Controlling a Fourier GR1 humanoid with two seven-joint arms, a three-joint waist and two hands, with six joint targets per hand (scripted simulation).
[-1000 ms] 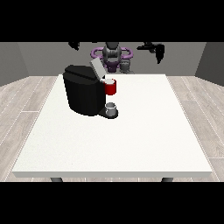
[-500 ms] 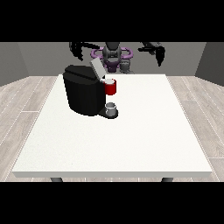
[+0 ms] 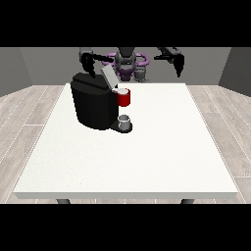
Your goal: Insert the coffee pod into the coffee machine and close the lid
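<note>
Quick update from my end of the link. The coffee machine (image 3: 94, 105) sits on the white table (image 3: 162, 147) toward the robot's side, left of centre in the front view. Its lid (image 3: 109, 77) is tipped up and open, and the red brew head (image 3: 124, 97) sticks out on the side facing centre, with a small grey cup (image 3: 124, 120) parked right below it on the drip tray.

What's changed over the last second: the hand at the view's left (image 3: 88, 62) has swung in from further back and now hangs just above the back-top corner of the machine, close to the raised lid but not touching it as far as I can see. The hand at the view's right (image 3: 178, 63) has drifted a bit toward the table too, though it's well apart from the machine, hovering over the far edge.

Fingers on both hands are too small for me to call, so I can't tell if either is spread or curled.

The pod itself: I honestly can't pick it out anywhere. It's not visible on the table, and I can't see one in either hand. It may already be seated under that lid, hidden from this angle.

My read is we're lining up for the lid close, with the left-side hand almost in position to push it down.
</note>
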